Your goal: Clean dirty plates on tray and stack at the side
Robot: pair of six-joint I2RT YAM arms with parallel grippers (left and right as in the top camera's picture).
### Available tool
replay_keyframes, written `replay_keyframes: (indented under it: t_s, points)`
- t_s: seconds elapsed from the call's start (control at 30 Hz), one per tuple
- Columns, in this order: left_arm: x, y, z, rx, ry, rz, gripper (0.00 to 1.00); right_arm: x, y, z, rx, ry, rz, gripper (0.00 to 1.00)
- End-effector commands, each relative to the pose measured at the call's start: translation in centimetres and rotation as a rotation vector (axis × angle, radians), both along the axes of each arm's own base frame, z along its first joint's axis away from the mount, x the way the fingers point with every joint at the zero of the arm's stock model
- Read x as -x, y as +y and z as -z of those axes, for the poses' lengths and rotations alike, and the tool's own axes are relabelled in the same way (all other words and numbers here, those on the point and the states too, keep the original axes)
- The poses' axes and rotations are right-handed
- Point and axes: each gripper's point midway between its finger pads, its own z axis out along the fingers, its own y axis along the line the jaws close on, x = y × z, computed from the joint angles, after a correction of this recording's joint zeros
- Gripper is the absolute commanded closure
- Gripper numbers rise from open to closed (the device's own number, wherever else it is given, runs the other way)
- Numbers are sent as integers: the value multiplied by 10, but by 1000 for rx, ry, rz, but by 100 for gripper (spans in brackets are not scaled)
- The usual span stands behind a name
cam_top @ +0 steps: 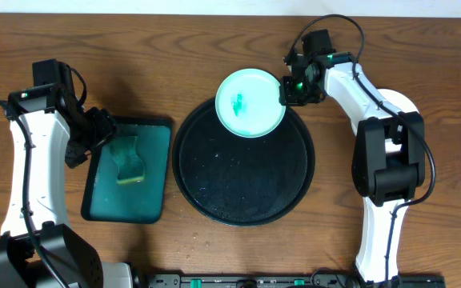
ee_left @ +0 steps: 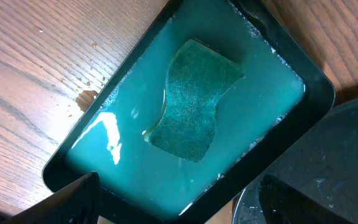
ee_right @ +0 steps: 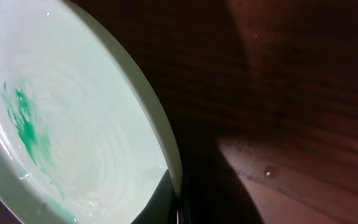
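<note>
overhead shows a brown wood-grain table [cam_top: 174, 40] bearing the black tray [cam_top: 242, 218], its floor speckled with droplets. one mint-green plate [cam_top: 250, 104], smeared teal, sits at that tray's far edge, its right rim pinched by the right gripper [cam_top: 285, 90]. the left gripper [cam_top: 105, 136] hangs spread wide over a teal tray [cam_top: 165, 172] of liquid holding a sponge [cam_top: 128, 160].

Bright overhead; glare on water [ee_left: 112, 135]; plate [ee_right: 73, 124] blurred.

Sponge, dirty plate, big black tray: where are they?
sponge [ee_left: 194, 102], left wrist view, middle of its green top.
plate [cam_top: 253, 108], overhead view, middle of its face.
black tray [cam_top: 242, 180], overhead view, bare floor below the plate.
</note>
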Motion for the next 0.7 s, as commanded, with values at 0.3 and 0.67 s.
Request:
replay_keyframes:
  t_s: [0.3, 0.67]
  points:
    - [3, -1, 6, -2, 17, 29, 19, 29, 3, -29, 17, 71, 27, 99]
    - [4, -1, 20, -10, 24, 71, 21, 140, 23, -23, 75, 408, -78, 99]
